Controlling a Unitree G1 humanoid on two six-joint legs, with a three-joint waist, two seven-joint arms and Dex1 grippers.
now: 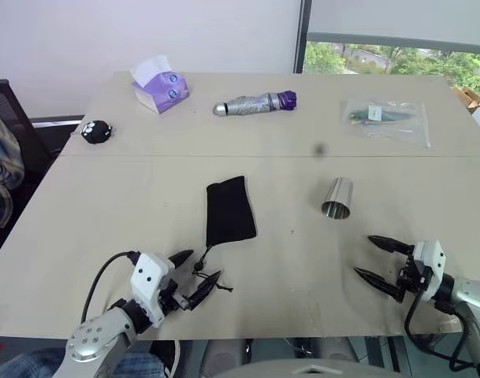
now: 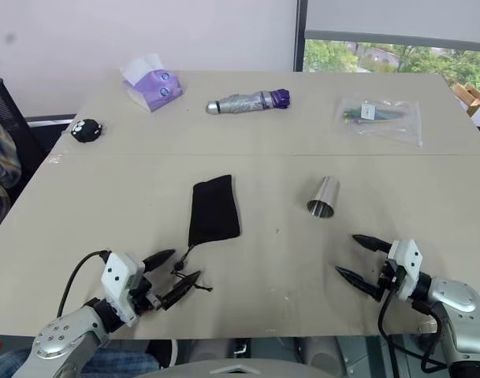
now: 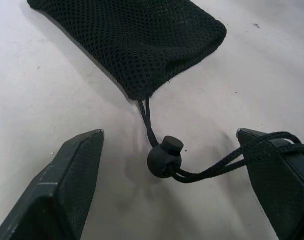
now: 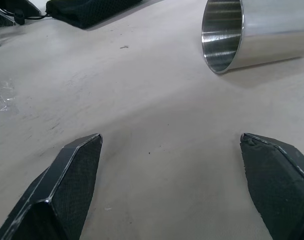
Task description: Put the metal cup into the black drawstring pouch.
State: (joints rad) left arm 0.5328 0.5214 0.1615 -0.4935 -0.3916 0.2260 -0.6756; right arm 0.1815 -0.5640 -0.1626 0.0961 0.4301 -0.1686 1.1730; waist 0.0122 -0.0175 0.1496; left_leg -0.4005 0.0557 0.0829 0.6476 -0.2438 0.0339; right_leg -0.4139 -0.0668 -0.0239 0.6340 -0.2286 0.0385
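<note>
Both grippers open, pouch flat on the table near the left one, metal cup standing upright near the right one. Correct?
Not quite: the metal cup is lying on its side, open mouth toward the right gripper, as the right wrist view shows. The rest holds: both grippers are open, and the black drawstring pouch lies flat on the table near the left gripper.

Lighting: bright, even daylight from window (image 1: 397, 59) at far right. Shadows: soft, short on bench (image 1: 145, 205). Glare: mild sheen on metal cup (image 4: 251, 35). Focus: sharp.
</note>
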